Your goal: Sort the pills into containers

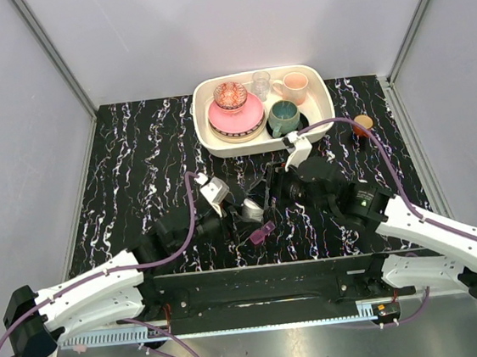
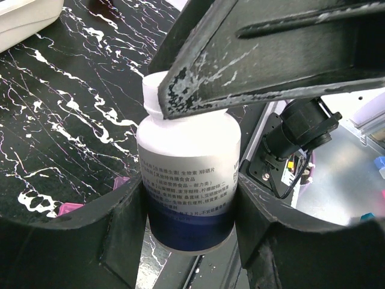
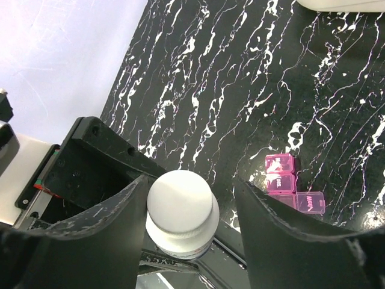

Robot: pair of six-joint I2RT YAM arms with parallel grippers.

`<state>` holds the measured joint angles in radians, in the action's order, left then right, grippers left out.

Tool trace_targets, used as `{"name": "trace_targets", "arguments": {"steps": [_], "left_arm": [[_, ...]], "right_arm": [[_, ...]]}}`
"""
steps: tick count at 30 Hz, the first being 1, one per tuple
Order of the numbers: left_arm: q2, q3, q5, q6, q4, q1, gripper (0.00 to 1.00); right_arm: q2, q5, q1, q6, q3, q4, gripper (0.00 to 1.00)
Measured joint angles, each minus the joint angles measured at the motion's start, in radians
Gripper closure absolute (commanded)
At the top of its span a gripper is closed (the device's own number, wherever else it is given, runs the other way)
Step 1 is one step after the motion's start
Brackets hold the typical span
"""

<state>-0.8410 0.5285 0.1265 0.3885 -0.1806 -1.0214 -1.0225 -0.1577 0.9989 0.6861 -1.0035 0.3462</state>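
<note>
L gripper [image 2: 189, 223] is clamped on the body of a white bottle [image 2: 187, 150], w/ fingers [image 2: 120, 235] pressed to both sides. R gripper [image 3: 191, 201] sits around the bottle's cap [image 3: 180, 208]: one finger is right against it and a thin gap shows at the other, so can't tell if it grips. The pink pill box [image 3: 290, 183] lies on the black marbled table [image 1: 135, 164], near the bottle, btwn the two arms and toward the front edge.
</note>
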Motion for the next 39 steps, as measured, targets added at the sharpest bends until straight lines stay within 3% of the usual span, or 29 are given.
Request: {"name": "trace_targets", "arguments": {"steps": [3, 7, 8, 10, 18, 24, 34, 37, 38, 39], "left_arm": [[0.0, 0.002, 0.0, 0.0, 0.001, 0.0, 1.0], [0.0, 0.002, 0.0, 0.0, 0.007, 0.0, 1.0], [0.0, 0.002, 0.001, 0.0, 0.007, 0.0, 1.0], [0.0, 0.002, 0.001, 0.0, 0.007, 0.0, 1.0], [0.021, -0.065, 0.056, 0.034, -0.101, -0.001, 1.0], [0.046, -0.148, 0.189, 0.085, -0.244, 0.0, 1.0], [0.066, -0.151, 0.416, 0.1, -0.36, -0.003, 1.0], [0.082, -0.149, 0.425, 0.083, -0.35, -0.008, 1.0], [0.086, -0.148, 0.426, 0.079, -0.346, -0.008, 1.0], [0.089, -0.145, 0.425, 0.074, -0.34, -0.008, 1.0]], "right_arm": [[-0.009, 0.002, 0.0, 0.002, 0.0, -0.002, 0.47], [-0.01, 0.01, 0.003, 0.004, 0.0, -0.008, 0.69], [-0.01, 0.01, 0.003, 0.003, 0.0, -0.008, 0.86], [-0.009, 0.013, 0.003, 0.001, 0.002, -0.011, 1.0], [0.041, 0.105, 0.0, -0.057, 0.063, -0.086, 1.0], [0.11, 0.261, -0.004, -0.129, 0.133, -0.159, 1.0], [0.2, 0.542, -0.005, -0.209, 0.175, -0.285, 1.0], [0.214, 0.57, -0.005, -0.219, 0.186, -0.307, 0.81], [0.216, 0.571, -0.005, -0.22, 0.187, -0.312, 0.65], [0.217, 0.572, -0.005, -0.221, 0.187, -0.315, 0.56]]}}
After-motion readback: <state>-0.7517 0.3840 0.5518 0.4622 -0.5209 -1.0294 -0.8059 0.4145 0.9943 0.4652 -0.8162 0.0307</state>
